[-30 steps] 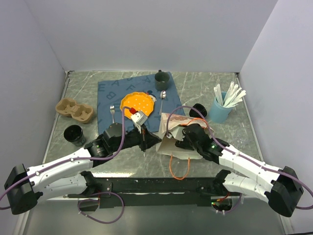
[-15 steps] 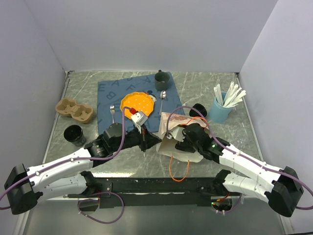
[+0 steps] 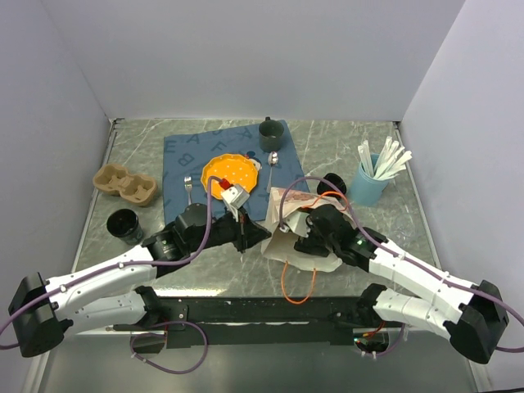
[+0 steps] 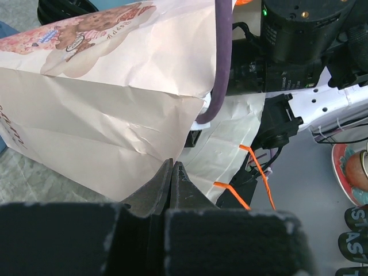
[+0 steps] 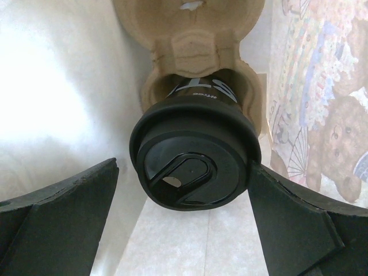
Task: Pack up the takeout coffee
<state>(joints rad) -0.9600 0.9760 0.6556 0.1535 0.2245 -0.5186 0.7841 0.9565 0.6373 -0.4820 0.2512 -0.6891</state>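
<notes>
One paper bag (image 3: 281, 214) is being recorded standing upright at the middle of the worktop towards the near edge, its mouth turned up. The bag's edge is being pinched by the left gripper (image 4: 172, 168), its fingers pressed together on the paper fold. The right gripper (image 5: 183, 169) is being held inside the bag with fingers spread wide, one on either side of the lid; contact cannot be confirmed.

Two pulp carriers are being counted. One carrier (image 5: 190, 29) is lying inside the bag, with one lidded coffee cup (image 5: 194, 167) seated in its nearer pocket; its farther pocket is being cut off by the frame. The spare carrier (image 3: 124, 184) is lying by the left edge, with one black cup (image 3: 123, 223) just nearer.

One blue mat (image 3: 188, 151) is lying towards the far edge, left of centre. It is bearing one orange plate (image 3: 232, 170), one fork (image 3: 187, 187), one spoon (image 3: 273, 161) and one dark mug (image 3: 269, 129). One blue tumbler (image 3: 366, 190) is standing near the right edge. The white sticks in it are too crowded to be counted.

One black round item (image 3: 333, 184) is lying between bag and tumbler; cup or lid cannot be told. From above, the packed cup, its carrier and the right fingers are being hidden by the bag. An orange cord handle (image 3: 299, 282) is trailing towards the near edge.
</notes>
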